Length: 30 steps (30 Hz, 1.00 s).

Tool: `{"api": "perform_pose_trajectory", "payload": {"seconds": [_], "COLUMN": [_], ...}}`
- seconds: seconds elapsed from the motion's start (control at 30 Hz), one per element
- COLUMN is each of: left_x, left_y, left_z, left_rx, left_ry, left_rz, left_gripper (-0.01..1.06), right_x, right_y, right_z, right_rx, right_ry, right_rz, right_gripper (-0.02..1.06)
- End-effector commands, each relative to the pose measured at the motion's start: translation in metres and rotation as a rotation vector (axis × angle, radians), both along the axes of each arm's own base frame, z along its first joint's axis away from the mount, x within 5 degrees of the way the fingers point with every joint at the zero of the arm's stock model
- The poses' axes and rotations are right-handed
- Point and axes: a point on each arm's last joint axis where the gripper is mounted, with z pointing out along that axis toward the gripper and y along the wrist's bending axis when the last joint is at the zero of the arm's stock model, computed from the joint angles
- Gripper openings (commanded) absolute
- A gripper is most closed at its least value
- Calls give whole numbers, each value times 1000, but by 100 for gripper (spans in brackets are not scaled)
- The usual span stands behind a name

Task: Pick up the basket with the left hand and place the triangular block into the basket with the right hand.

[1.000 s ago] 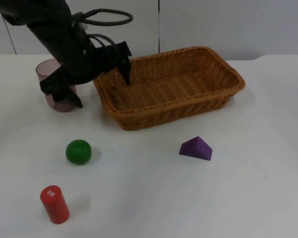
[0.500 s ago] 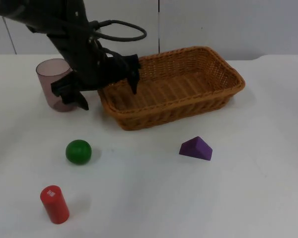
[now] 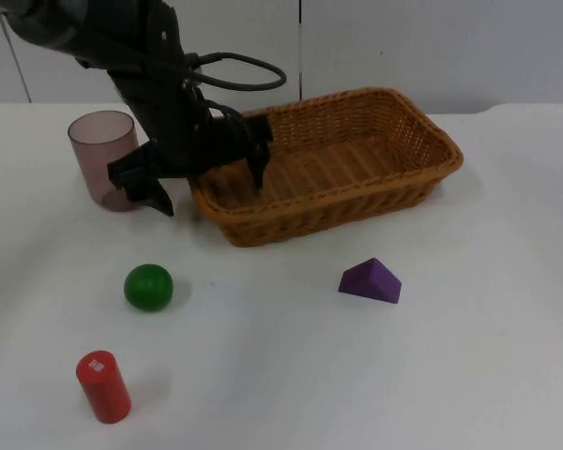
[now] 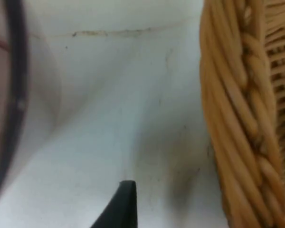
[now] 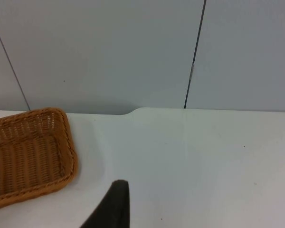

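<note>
- The left gripper is down at the left end of the wicker basket, its fingers spread apart and straddling the rim: one finger points down inside the basket, the other sits outside, over the tabletop between the basket and a cup.
- From the left wrist view, the braided rim of the basket runs right alongside a black fingertip, with bare white tabletop in between; I can't tell whether anything is touching the wicker.
- The basket rests flat on the tabletop, near the grey partition wall, its long side angled a little.
- The translucent pinkish cup stands upright just beside the left arm, on the side away from the basket.
- The purple triangular block lies on the tabletop in front of the basket, apart from it.
- A green ball sits well to the left of the block, and a red cylinder stands upright nearer the front edge, below the ball.
- The right arm waits off to the side. Its wrist view looks across the tabletop toward the wall and catches the far end of the basket; one black fingertip is visible, and I cannot tell whether the right gripper's fingers are apart or together.
</note>
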Motion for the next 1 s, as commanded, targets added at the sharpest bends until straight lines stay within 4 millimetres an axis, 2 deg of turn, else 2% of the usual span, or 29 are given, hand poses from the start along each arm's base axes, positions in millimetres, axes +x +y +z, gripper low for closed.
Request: {"api": "perform_pose_trajectory", "payload": {"seconds": [0.0, 0.03, 0.07, 0.1, 0.13, 0.2, 0.23, 0.37, 0.4, 0.43, 0.57, 0.7, 0.8, 0.87, 0.9, 0.97], "left_x": [0, 0, 0, 0, -1, 0, 0, 0, 0, -1, -3, -4, -8, -12, -12, -16], "left_y": [-2, -2, -2, -2, -2, -2, -2, -3, -3, -4, -4, -4, -4, -3, -3, -4], "left_z": [-1, -3, -3, -4, -5, -5, -5, -5, -5, -5, -2, 10, 29, 48, 48, 64], "left_rx": [-7, -6, -6, -5, -4, -5, -5, -26, -26, -31, -45, -46, -46, -40, -40, -50], "left_ry": [9, 13, 13, 15, 19, 16, 16, 20, 20, 24, 42, 45, 50, 42, 42, 39], "left_rz": [6, 6, 6, 6, 6, 6, 6, 23, 23, 27, 37, 34, 15, -20, -20, -51], "left_gripper": [93, 86, 86, 70, 59, 41, 41, 8, 8, 0, 0, 0, 0, 0, 0, 0], "right_x": [0, 0, 0, 0, 0, 0, 0, -1, -1, -1, -2, -2, -2, -2, -2, -2], "right_y": [0, 0, 0, -1, -1, -1, -1, -1, -1, -1, -2, -2, -2, -2, -2, -2], "right_z": [2, 2, 2, 2, 2, 2, 2, 2, 2, 2, 3, 3, 3, 3, 3, 3], "right_rx": [-14, -15, -15, -17, -17, -19, -19, -18, -18, -18, -33, -36, -36, -36, -36, -36], "right_ry": [-6, -5, -5, -6, -6, -6, -6, -8, -8, -8, -12, -8, -12, -14, -14, -14], "right_rz": [3, 3, 3, 2, 2, 2, 2, 2, 2, 2, -4, -5, -5, -5, -5, -5], "right_gripper": [105, 105, 105, 105, 105, 105, 105, 105, 105, 105, 105, 105, 105, 105, 105, 105]}}
